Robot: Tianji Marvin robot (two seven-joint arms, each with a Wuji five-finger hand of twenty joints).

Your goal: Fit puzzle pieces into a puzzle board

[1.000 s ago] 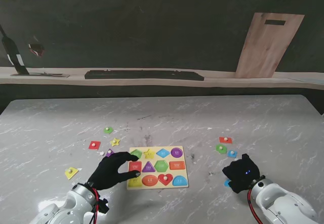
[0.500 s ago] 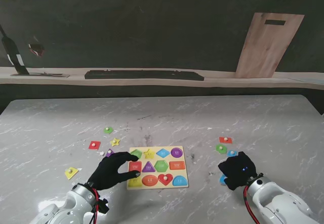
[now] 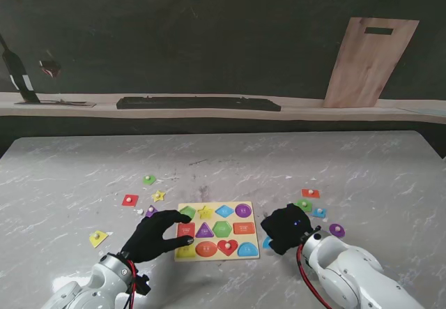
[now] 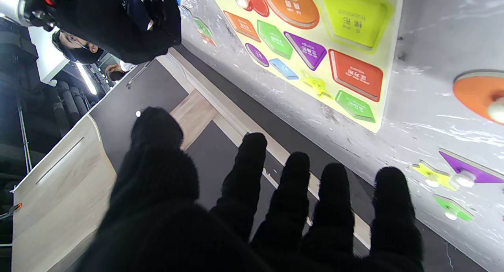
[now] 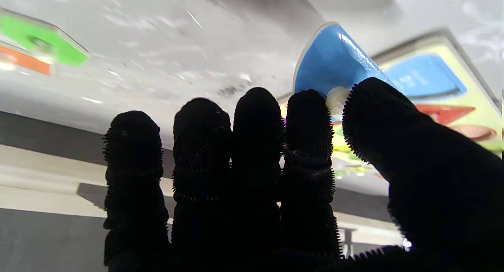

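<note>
The puzzle board (image 3: pixel 217 231) lies flat on the marble worktop (image 3: pixel 230 162), between the 2 hands; its recesses show coloured shapes, and whether each is a seated piece or a printed slot is hard to tell from the stand view. The right hand (image 3: pixel 284 228) sits just beside the board's right edge; in the right wrist view its thumb and first finger pinch the white knob of a blue piece (image 5: pixel 334 65), so this hand is grasping that piece, which hangs close by the board's blue recess; in the stand view the piece is almost wholly hidden under the glove, only a blue sliver showing at the hand's near edge. The left hand (image 3: pixel 153 235) hovers at the board's left edge with fingers spread and nothing in it, fingertips over the board; the left wrist view shows the same splayed, released fingers (image 4: pixel 252 161). Loose pieces lie on the worktop: a yellow piece (image 3: pixel 98 238), a red square (image 3: pixel 130 199), a yellow star (image 3: pixel 159 196) and a green piece (image 3: pixel 149 179) to the left; a purple round piece (image 3: pixel 336 230), a red piece (image 3: pixel 310 193), and green and blue ones near the right hand.
</note>
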